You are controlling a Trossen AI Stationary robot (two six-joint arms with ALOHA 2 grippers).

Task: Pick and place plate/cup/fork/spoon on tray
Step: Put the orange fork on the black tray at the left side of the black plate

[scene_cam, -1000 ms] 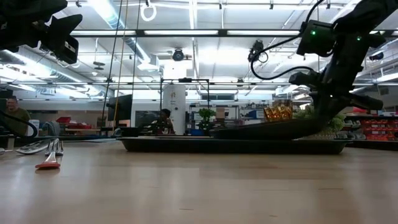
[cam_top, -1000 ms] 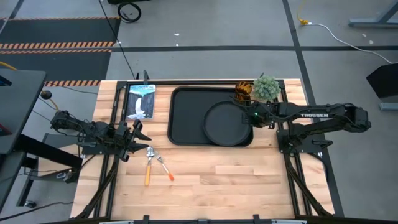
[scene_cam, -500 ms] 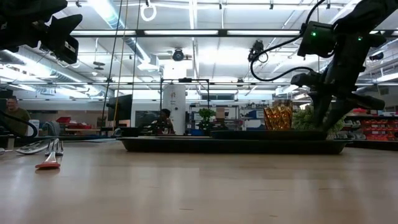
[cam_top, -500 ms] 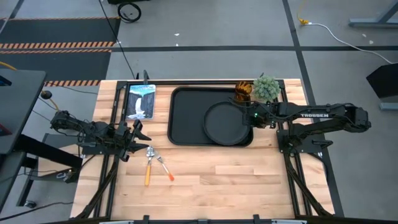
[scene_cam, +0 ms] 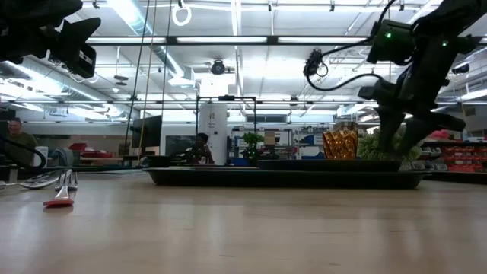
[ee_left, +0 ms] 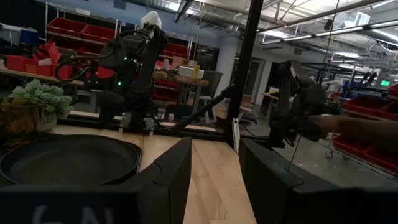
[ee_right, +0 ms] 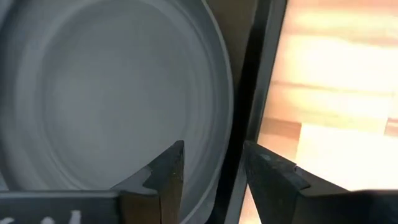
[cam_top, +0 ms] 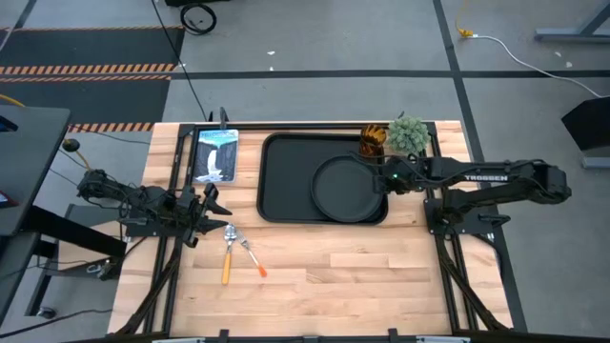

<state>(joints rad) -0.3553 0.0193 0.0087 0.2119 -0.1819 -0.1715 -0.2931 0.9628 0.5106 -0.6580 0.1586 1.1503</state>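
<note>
One item placed: plate (cam_top: pixel 341 187) flat in tray (cam_top: pixel 286 181); right gripper (cam_top: pixel 384 177) at plate rim, jaws apart; lift straight, clear cup (cam_top: pixel 372 141); left gripper (cam_top: pixel 212 204) parked, jaws apart.

Overhead looking down, low table-level, both sharing tray (cam_top: pixel 286 181)

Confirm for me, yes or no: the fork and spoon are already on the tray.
No: the fork and spoon lie on the bare wooden table, outside the tray.
</note>
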